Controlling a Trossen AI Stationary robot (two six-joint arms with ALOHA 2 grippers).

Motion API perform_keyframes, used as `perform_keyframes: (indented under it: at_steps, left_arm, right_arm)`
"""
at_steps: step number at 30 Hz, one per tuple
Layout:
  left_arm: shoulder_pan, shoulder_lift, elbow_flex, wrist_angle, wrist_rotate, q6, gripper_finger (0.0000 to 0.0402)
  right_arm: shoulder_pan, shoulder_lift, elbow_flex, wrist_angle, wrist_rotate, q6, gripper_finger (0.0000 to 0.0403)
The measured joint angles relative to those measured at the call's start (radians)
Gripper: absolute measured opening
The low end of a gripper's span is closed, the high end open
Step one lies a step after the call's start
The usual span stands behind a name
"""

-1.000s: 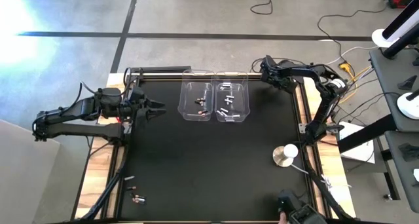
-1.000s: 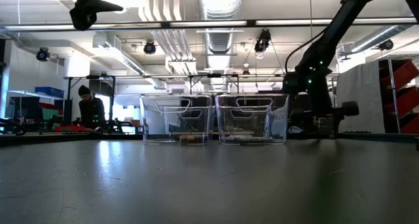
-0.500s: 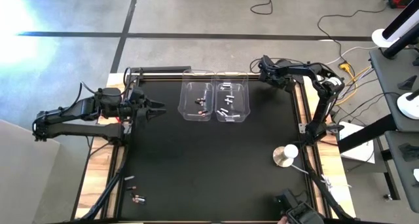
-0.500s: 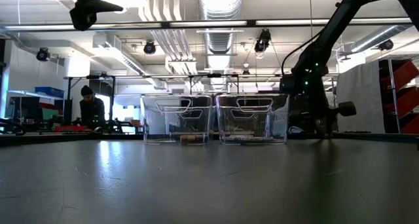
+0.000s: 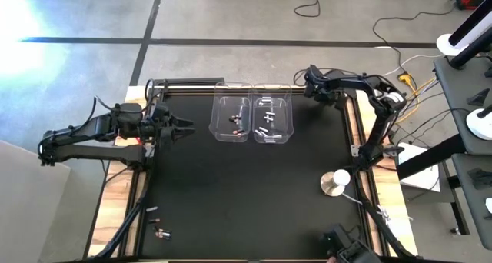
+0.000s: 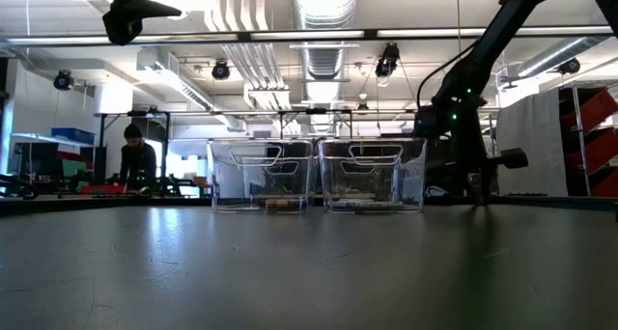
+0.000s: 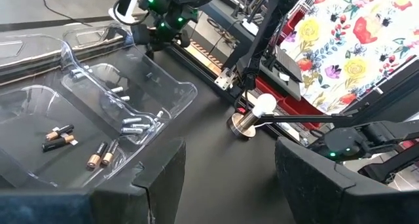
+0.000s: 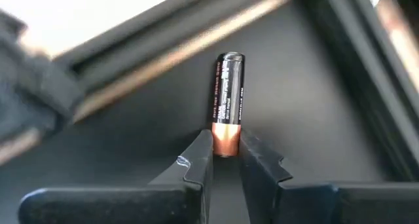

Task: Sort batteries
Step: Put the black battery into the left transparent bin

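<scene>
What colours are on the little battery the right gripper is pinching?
Black battery with a copper end, clearest in the right wrist view.

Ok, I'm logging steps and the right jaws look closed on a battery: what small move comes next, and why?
Probably lift it clear of the mat. The right gripper pinches the copper end of a dark battery at the table's far right corner, and like cells lie in the left bin.
</scene>
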Motion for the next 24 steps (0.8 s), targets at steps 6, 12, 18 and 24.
perform_keyframes:
  at_steps: [6, 12, 18, 24]
  left_arm:
    - [0.0, -0.021, 0.0, 0.0, 0.001, 0.015, 0.0213]
    - [0.0, -0.066, 0.0, 0.0, 0.001, 0.104, 0.0213]
    - [0.0, -0.11, 0.0, 0.0, 0.003, 0.14, 0.0213]
    - [0.0, -0.177, 0.0, 0.016, 0.093, 0.203, 0.0213]
  right_arm:
    - [0.026, -0.084, -0.001, -0.039, -0.008, 0.001, 0.0037]
    - [0.082, -0.175, 0.0, -0.085, 0.004, -0.054, 0.0039]
    - [0.176, -0.281, 0.001, -0.099, 0.01, -0.08, 0.0036]
    - [0.339, -0.402, 0.02, -0.078, 0.011, -0.19, 0.0036]
